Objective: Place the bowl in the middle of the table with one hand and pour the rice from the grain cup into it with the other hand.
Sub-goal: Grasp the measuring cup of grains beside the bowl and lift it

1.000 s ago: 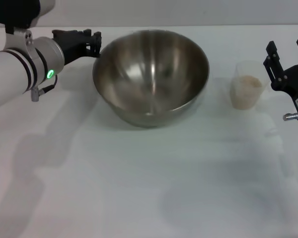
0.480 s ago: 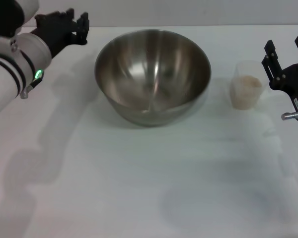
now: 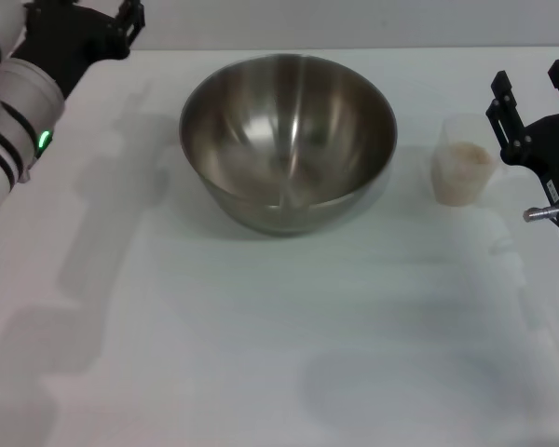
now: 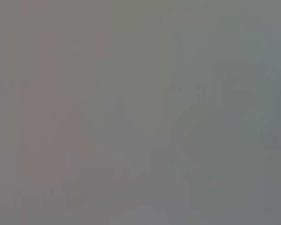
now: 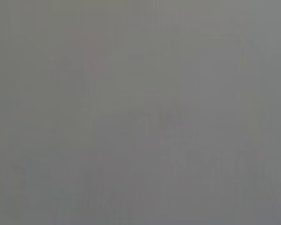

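Head view alone shows anything: bowl (image 3: 287, 140) mid-table; right tool (image 3: 533, 102) wide beside grain cup (image 3: 461, 172); left tool (image 3: 121, 20) unreadable.

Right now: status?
Left end effector clear of bowl, far left. Right end effector open beside grain cup. Rice unpoured. Nothing between.

There are no words, numbers, labels or signs to read in any of the views. The bowl (image 3: 287, 140) is plain shiny metal with no writing. The grain cup (image 3: 461, 160) shows no marks that can be read. The table (image 3: 261, 354) is plain white. Both wrist views are just gray and show nothing to read.
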You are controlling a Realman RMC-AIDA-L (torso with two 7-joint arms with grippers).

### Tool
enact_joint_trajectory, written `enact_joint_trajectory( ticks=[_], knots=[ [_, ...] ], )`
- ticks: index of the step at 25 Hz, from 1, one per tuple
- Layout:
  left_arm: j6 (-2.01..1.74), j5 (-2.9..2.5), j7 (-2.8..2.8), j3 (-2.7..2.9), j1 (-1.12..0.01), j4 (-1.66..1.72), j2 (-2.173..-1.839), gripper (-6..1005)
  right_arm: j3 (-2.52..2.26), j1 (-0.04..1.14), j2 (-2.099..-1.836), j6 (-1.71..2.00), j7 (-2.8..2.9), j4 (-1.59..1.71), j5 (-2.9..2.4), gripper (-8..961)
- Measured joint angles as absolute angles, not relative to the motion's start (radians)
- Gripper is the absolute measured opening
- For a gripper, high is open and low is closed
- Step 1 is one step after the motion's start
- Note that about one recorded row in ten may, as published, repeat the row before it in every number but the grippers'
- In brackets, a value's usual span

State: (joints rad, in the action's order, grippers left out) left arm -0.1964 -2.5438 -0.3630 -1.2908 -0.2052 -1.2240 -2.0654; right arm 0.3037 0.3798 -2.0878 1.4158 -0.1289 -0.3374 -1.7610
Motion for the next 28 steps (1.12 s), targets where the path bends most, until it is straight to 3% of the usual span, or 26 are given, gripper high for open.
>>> enact_joint_trajectory(
  ticks=[7, 16, 28],
  knots=[
    [-0.202, -2.535, -0.343, -1.313, -0.187, -1.224, -2.064, 796, 0.304, 0.380, -2.088, 1.419, -0.129, -0.338, -1.761, 638],
    [-0.298, -2.542, -0.349, -1.296, -0.168, -1.205, -2.065, 856, 0.304, 0.380, -2.088, 1.416, -0.129, -0.352, -1.761, 638],
    [-0.861, -2.544, -0.306, -1.184, -0.180, -0.960, -2.064, 856, 0.304, 0.370, -2.088, 1.417, -0.129, -0.365, -1.761, 638]
  ],
)
